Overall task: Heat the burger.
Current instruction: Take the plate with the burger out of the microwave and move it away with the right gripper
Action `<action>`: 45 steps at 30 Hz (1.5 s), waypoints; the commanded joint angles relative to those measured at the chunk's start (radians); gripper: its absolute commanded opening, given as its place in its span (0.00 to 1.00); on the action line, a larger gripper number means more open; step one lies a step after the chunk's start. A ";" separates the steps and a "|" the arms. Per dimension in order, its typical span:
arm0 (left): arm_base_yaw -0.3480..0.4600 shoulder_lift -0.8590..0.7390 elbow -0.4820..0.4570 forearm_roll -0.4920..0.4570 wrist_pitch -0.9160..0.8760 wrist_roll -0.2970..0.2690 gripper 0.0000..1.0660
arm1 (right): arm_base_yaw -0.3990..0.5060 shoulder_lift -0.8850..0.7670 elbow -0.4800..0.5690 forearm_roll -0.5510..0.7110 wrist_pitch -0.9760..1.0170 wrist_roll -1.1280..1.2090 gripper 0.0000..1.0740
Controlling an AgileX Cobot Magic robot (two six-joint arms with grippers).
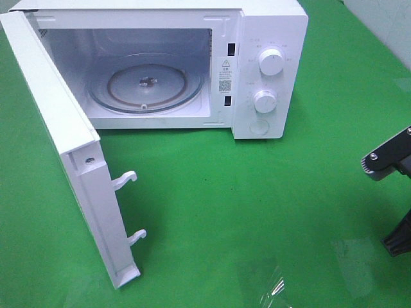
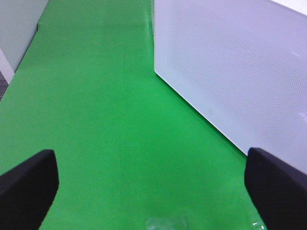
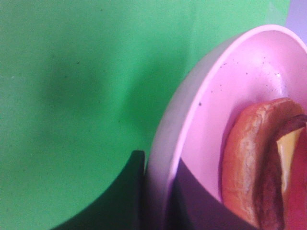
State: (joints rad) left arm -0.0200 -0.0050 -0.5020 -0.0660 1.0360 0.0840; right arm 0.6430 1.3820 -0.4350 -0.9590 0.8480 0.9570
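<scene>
The burger point(image 3: 259, 163) shows only in the right wrist view, lying on its side on a round pink plate point(image 3: 216, 96), with bun, cheese and patty edges visible. My right gripper point(image 3: 159, 194) is shut on the plate's rim, one finger outside it and one finger point(image 3: 201, 203) inside. In the exterior view only part of the right arm point(image 1: 385, 157) shows at the right edge; plate and burger are out of that frame. My left gripper point(image 2: 153, 191) is open above the green cloth, holding nothing, beside the microwave door point(image 2: 230, 72).
The white microwave point(image 1: 270, 25) stands at the back with its door point(image 1: 70, 160) swung wide to the left, latch hooks sticking out. Its glass turntable point(image 1: 146, 83) is bare. Two knobs point(image 1: 271, 62) are on the right panel. Green cloth point(image 1: 257, 205) covers the table.
</scene>
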 commanded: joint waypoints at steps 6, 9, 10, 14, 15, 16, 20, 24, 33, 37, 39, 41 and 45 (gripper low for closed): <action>0.003 -0.020 0.004 0.002 0.001 -0.004 0.97 | -0.025 0.070 -0.013 -0.102 0.027 0.144 0.00; 0.003 -0.020 0.004 0.002 0.001 -0.004 0.97 | -0.061 0.095 -0.013 -0.106 0.000 0.147 0.00; 0.003 -0.020 0.004 0.002 0.001 -0.004 0.97 | -0.089 0.109 -0.013 -0.124 -0.020 0.159 0.00; 0.003 -0.020 0.004 0.002 0.001 -0.004 0.97 | -0.123 0.139 -0.013 -0.150 -0.047 0.187 0.00; 0.003 -0.020 0.004 0.002 0.001 -0.004 0.97 | -0.127 0.148 -0.014 -0.153 -0.051 0.193 0.00; 0.003 -0.020 0.004 0.002 0.001 -0.004 0.97 | -0.127 0.148 -0.014 -0.153 -0.051 0.193 0.00; 0.003 -0.020 0.004 0.002 0.001 -0.004 0.97 | -0.133 0.200 -0.044 -0.158 -0.060 0.199 0.00; 0.003 -0.020 0.004 0.002 0.001 -0.004 0.97 | -0.133 0.277 -0.088 -0.184 -0.067 0.231 0.01; 0.003 -0.020 0.004 0.002 0.001 -0.004 0.97 | -0.175 0.388 -0.132 -0.195 -0.138 0.278 0.07; 0.003 -0.020 0.004 0.002 0.001 -0.004 0.97 | -0.175 0.389 -0.132 -0.190 -0.206 0.278 0.16; 0.003 -0.020 0.004 0.002 0.001 -0.004 0.97 | -0.175 0.389 -0.132 -0.180 -0.233 0.278 0.20; 0.003 -0.020 0.004 0.002 0.001 -0.004 0.97 | -0.175 0.389 -0.132 -0.171 -0.240 0.278 0.28; 0.003 -0.020 0.004 0.002 0.001 -0.004 0.97 | -0.175 0.350 -0.132 -0.053 -0.252 0.222 0.43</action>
State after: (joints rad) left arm -0.0200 -0.0050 -0.5020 -0.0660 1.0360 0.0840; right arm 0.4690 1.7650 -0.5630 -1.0710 0.5880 1.2210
